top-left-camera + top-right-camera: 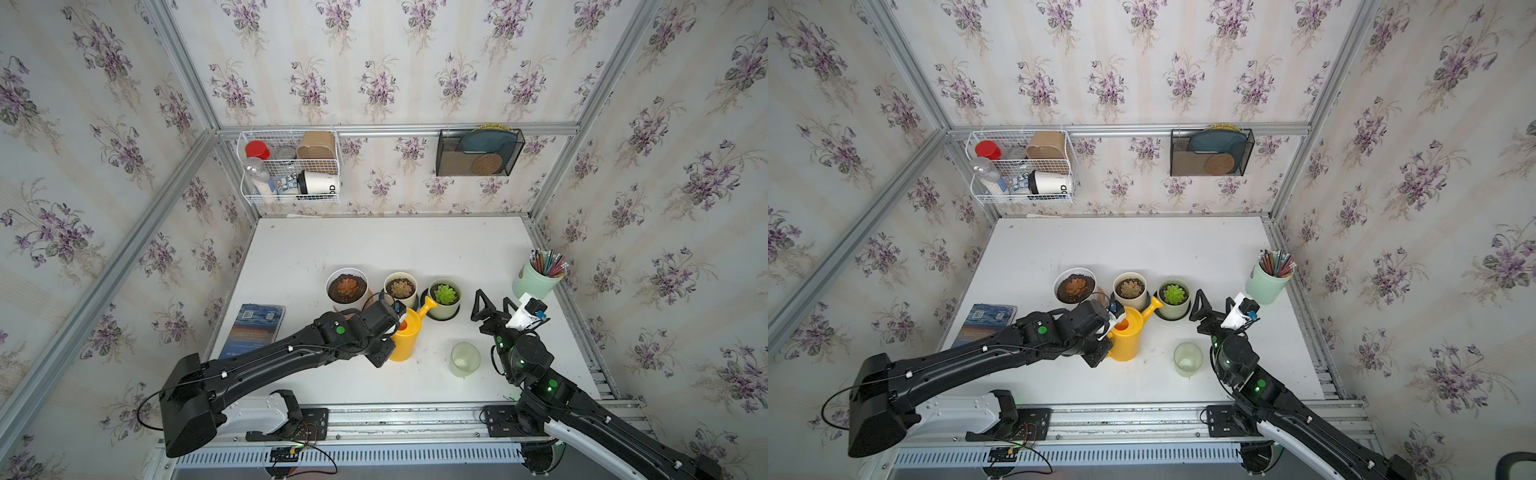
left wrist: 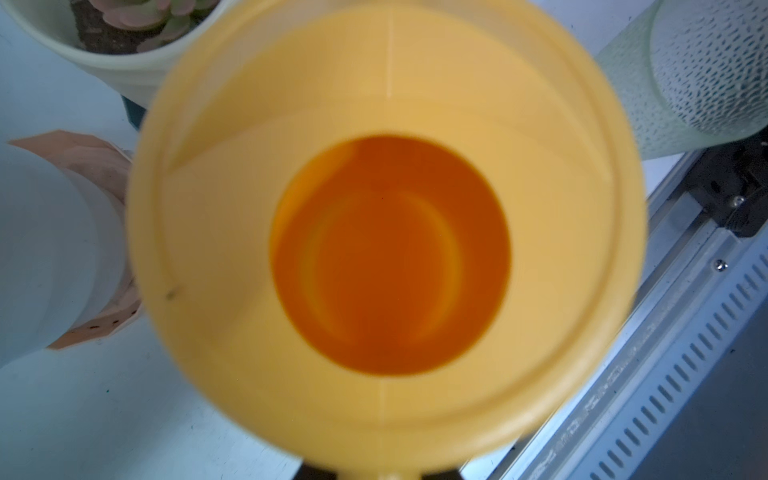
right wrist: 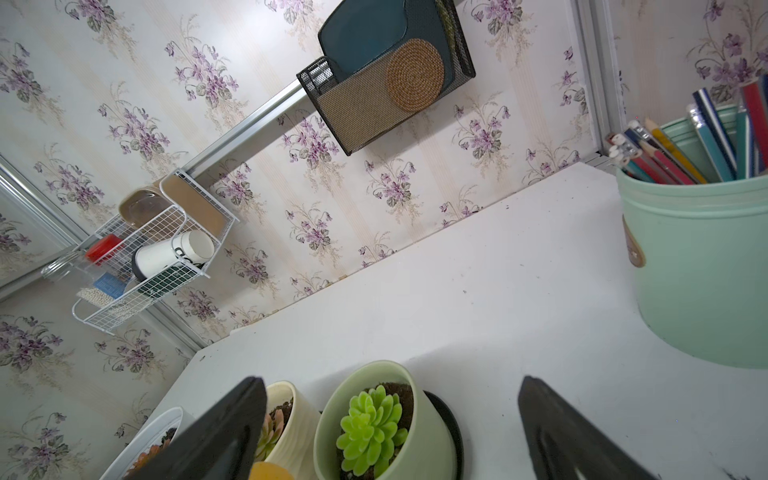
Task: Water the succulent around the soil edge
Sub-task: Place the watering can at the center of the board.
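Clamping the yellow watering can (image 1: 409,337) by its handle, left claw (image 1: 393,335); right claw (image 1: 495,306) wide apart, empty.

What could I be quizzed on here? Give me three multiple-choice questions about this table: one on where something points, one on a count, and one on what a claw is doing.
1. The watering can has its spout pointing:
A. toward the green pot
B. straight up at the ceiling
C. down at the floor

2. How many plant pots stand in the row?
A. two
B. three
C. five

3. The right gripper is:
A. shut tight
B. open and empty
C. clamped on a pot

Answers:
1 A: in both top views the spout tip reaches that pot's rim.
2 B: the white pot, the cream pot and the green pot make three.
3 B: its fingers stand wide apart and hold nothing.
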Controlling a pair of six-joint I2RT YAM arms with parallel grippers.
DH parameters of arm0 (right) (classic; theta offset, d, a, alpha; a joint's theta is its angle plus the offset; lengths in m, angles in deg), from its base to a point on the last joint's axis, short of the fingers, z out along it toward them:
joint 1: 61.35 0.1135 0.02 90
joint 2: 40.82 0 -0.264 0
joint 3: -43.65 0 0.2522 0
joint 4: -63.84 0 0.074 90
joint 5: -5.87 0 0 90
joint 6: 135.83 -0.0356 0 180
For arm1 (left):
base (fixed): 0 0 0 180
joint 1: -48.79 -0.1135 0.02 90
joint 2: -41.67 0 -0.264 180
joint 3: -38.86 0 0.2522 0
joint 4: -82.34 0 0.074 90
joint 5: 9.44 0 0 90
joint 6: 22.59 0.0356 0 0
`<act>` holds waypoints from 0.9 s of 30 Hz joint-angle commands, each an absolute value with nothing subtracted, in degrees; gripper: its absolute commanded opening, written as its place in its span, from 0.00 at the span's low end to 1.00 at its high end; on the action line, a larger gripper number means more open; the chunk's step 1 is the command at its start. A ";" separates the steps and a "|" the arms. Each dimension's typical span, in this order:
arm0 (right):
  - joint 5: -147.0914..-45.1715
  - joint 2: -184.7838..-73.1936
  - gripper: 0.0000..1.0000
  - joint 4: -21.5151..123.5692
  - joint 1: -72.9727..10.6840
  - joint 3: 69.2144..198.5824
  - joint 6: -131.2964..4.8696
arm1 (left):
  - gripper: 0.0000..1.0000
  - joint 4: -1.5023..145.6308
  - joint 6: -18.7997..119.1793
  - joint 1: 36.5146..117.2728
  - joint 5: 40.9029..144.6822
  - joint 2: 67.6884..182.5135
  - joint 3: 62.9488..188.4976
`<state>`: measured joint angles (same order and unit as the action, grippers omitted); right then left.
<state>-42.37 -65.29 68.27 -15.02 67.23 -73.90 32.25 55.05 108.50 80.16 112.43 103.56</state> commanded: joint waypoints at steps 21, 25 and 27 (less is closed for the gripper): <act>-38.48 -75.97 1.00 67.52 -14.98 77.90 -72.65 | 0.60 37.40 48.13 108.51 69.76 102.82 98.17; -32.01 -78.50 1.00 64.19 -15.03 80.12 -75.99 | 0.62 38.99 48.20 108.13 54.90 96.32 99.06; -30.78 -79.08 1.00 65.66 -15.03 79.55 -73.89 | 0.69 41.56 50.72 107.27 43.09 93.30 98.89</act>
